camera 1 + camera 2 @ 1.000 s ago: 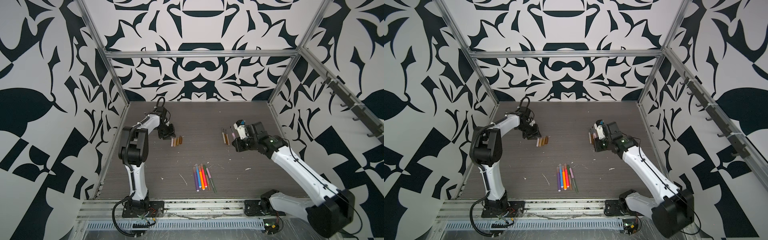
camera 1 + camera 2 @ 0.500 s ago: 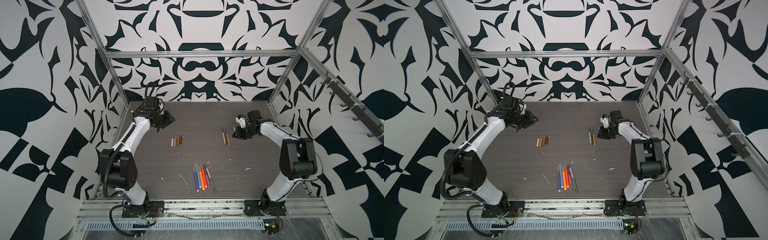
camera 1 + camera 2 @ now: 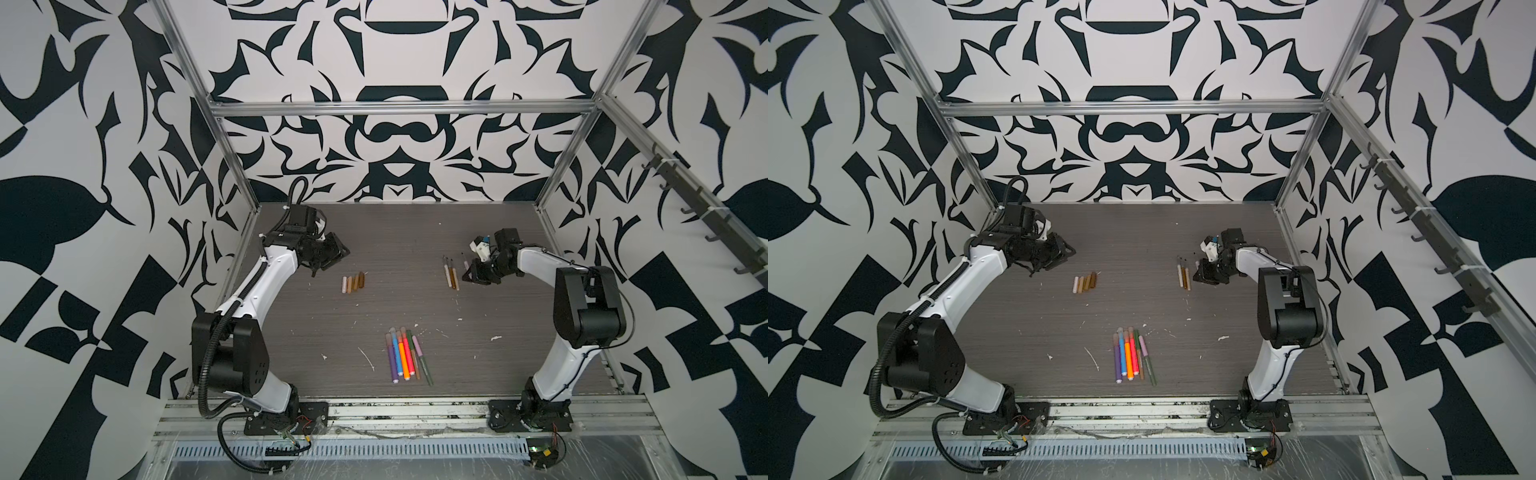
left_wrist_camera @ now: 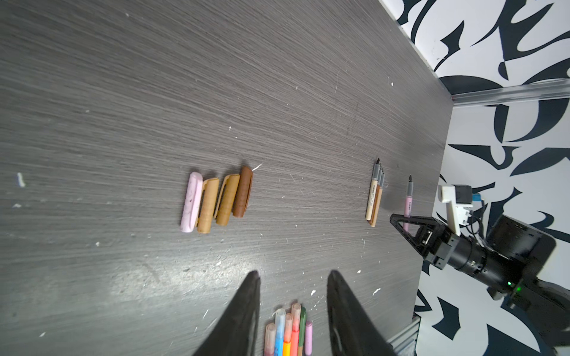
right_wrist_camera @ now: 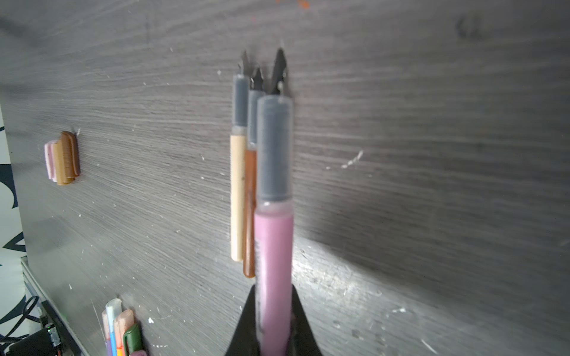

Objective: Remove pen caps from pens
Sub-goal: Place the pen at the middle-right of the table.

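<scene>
The right gripper (image 5: 274, 303) clamps a slim pink uncapped pen (image 5: 273, 246), likely joining far-right tan and brown pens (image 5: 243, 200); left gripper (image 4: 293, 274) gapes empty.

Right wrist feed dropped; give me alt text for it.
The right gripper is shut on a pink uncapped plastic pen. Beyond it, a tan pen and a brown pen, both uncapped, lie side by side on the dark wood-grain table.

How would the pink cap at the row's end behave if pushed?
The pink cap is a short round tube, so it would probably roll. Small and plastic, it is likely light and easily skids. It lies against a tan cap, which may shift too.
</scene>
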